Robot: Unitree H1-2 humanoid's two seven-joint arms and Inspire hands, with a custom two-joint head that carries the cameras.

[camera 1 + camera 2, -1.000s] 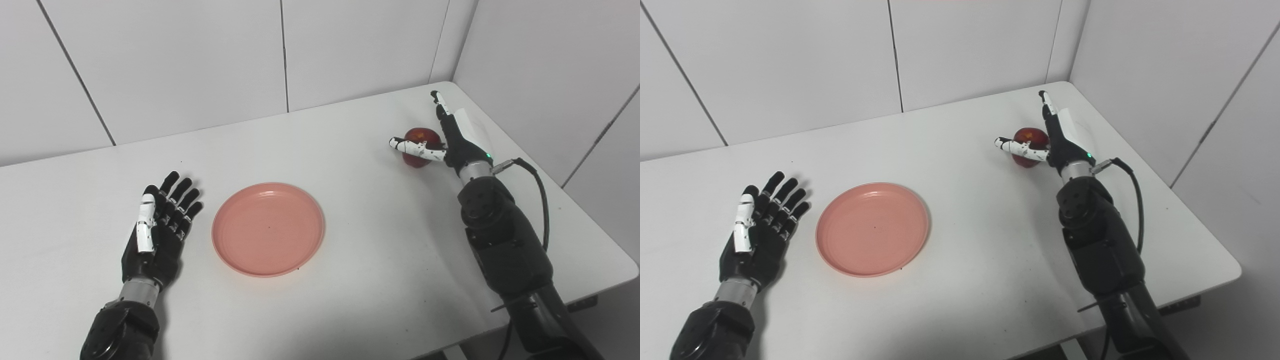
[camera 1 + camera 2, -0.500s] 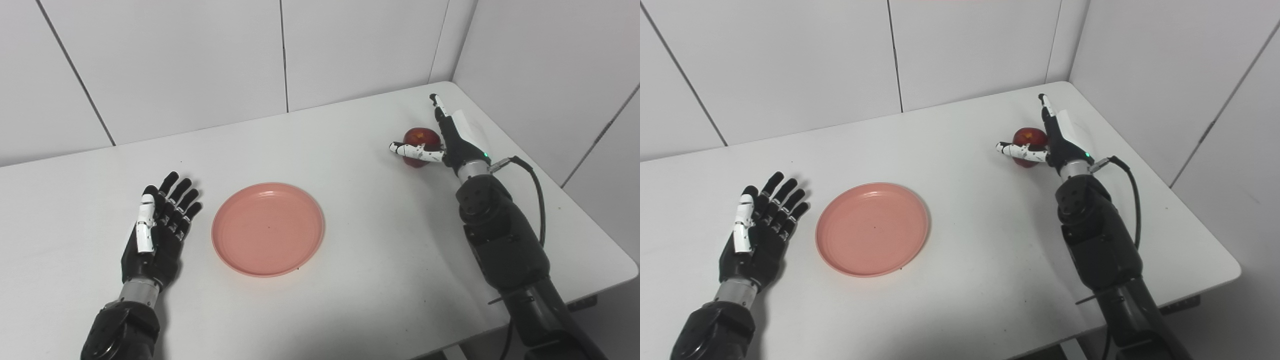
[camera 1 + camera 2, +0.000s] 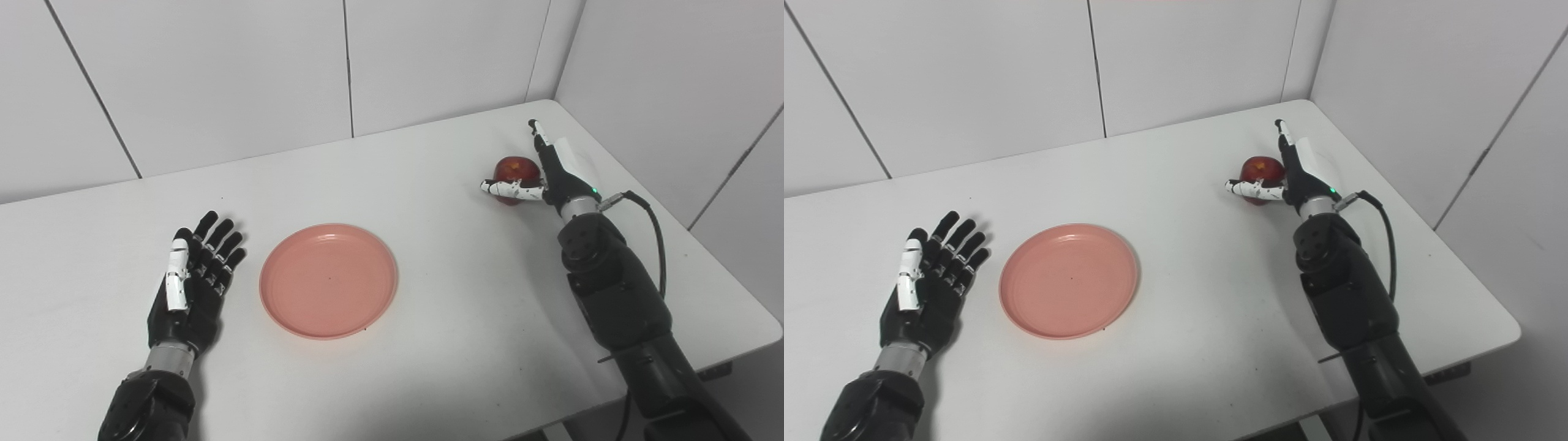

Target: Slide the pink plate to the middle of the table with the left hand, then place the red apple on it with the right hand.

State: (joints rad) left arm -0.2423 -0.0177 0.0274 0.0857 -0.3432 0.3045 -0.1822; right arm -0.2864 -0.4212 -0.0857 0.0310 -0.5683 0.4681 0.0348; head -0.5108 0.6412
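The pink plate (image 3: 329, 280) lay flat on the white table (image 3: 429, 343), roughly at its middle, with nothing on it. The left hand (image 3: 188, 283) rested palm-up on the table just beside the plate's left rim, not touching it; its fingers (image 3: 222, 240) were extended and slightly spread, and it held nothing.

The red apple (image 3: 513, 173) sat on the table near the far right corner, well apart from the plate. The right hand (image 3: 547, 173) was at the apple, on its right side. The black-and-white thumb (image 3: 509, 188) crossed in front of the apple's lower near side and appeared to touch it. The fingers (image 3: 539, 136) stood straight, pointing toward the back wall, alongside the apple's right flank. The hand was therefore spread rather than curled, cupping the apple between thumb and palm; whether the palm itself pressed on the fruit could not be told from either view. The apple appeared to rest on the table, not lifted.

A green indicator light (image 3: 595, 190) was lit at the right wrist, and a black cable (image 3: 656, 228) looped from the wrist along the forearm. Grey panelled walls (image 3: 245, 73) enclosed the table at the back and right.
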